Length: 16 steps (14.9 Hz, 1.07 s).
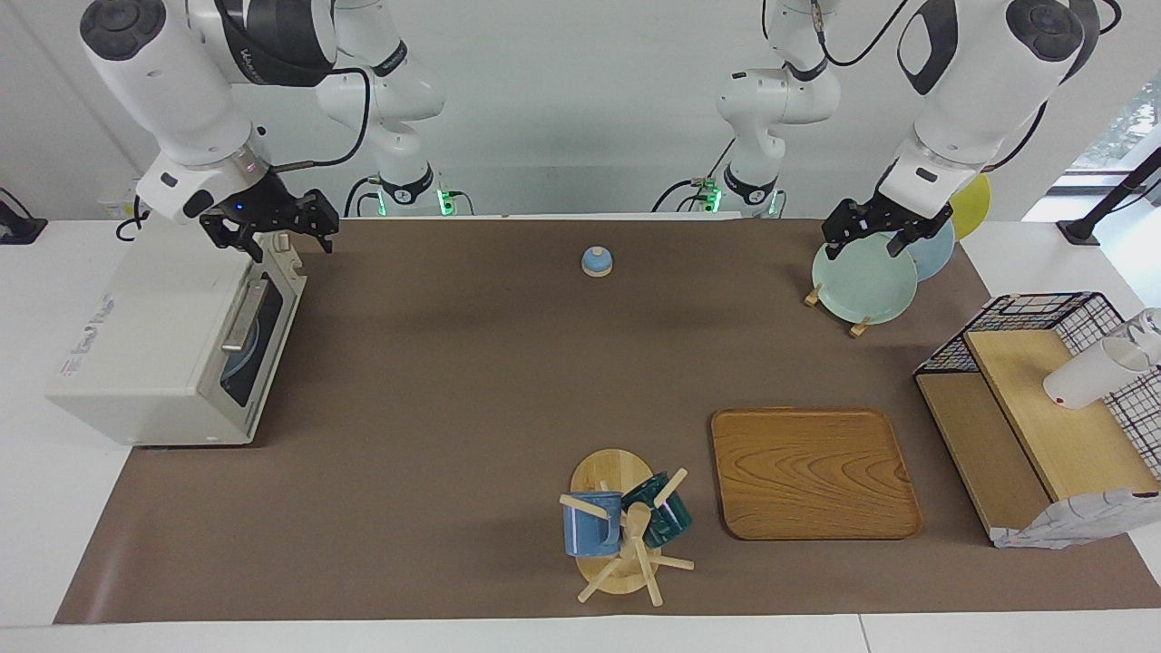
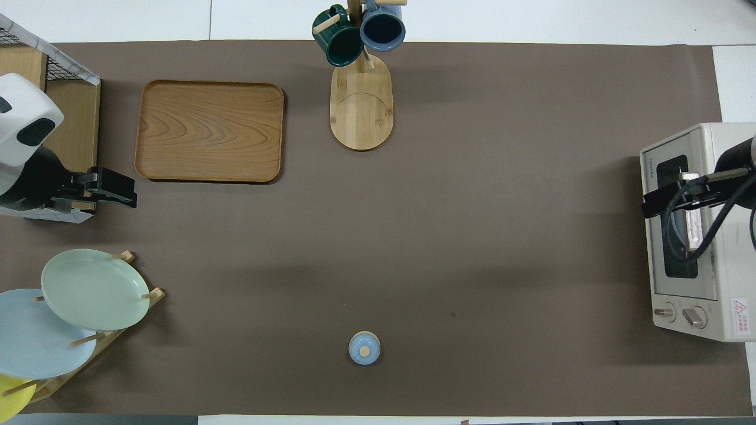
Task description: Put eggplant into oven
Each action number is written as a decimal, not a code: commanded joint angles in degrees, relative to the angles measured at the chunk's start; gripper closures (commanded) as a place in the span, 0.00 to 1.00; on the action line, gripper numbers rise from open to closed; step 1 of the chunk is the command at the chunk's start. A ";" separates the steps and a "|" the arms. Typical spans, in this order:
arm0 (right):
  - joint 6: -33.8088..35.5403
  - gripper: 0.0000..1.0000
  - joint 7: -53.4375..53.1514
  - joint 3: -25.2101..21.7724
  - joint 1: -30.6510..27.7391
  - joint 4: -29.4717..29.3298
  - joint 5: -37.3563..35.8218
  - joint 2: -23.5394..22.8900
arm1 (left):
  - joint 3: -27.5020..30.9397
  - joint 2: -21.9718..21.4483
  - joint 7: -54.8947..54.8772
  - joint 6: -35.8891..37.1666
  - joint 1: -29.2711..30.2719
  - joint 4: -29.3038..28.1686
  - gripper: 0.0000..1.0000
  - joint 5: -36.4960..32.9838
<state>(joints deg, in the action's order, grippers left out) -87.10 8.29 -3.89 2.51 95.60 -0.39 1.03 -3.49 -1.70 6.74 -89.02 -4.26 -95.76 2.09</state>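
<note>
The cream-white oven (image 1: 154, 336) stands at the right arm's end of the table with its dark glass door shut; it also shows in the overhead view (image 2: 697, 230). Something round and bluish shows dimly through the glass. The eggplant is not in view. My right gripper (image 1: 270, 238) is open and empty, over the oven's top door corner nearest the robots; in the overhead view (image 2: 649, 206) it sits over the door's edge. My left gripper (image 1: 866, 238) is open and empty, waiting over the plate rack.
Pale green and blue plates (image 1: 862, 281) stand in a wooden rack. A small blue lid (image 1: 596, 262) lies near the robots. A wooden tray (image 1: 812, 472), a mug tree (image 1: 621, 526) and a wire-mesh wooden rack (image 1: 1043, 408) are farther out.
</note>
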 commanded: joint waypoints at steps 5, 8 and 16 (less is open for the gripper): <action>-1.14 0.00 -8.55 0.47 0.04 -1.39 0.74 -0.32 | -0.55 -0.94 -0.06 0.60 0.65 -0.75 0.00 -0.42; -1.32 0.00 -8.56 0.64 0.21 -1.47 0.65 -0.32 | -0.55 -0.94 -0.06 0.60 0.65 -0.75 0.00 -0.42; -0.97 0.00 -8.38 0.64 -0.23 -1.74 0.57 -0.50 | -0.55 -0.94 -0.06 0.60 0.65 -0.75 0.00 -0.42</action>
<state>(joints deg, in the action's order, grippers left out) -87.93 0.62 -3.51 2.66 94.68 -0.39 1.02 -3.49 -1.69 6.74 -89.02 -4.25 -95.76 2.09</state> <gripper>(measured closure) 0.000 0.000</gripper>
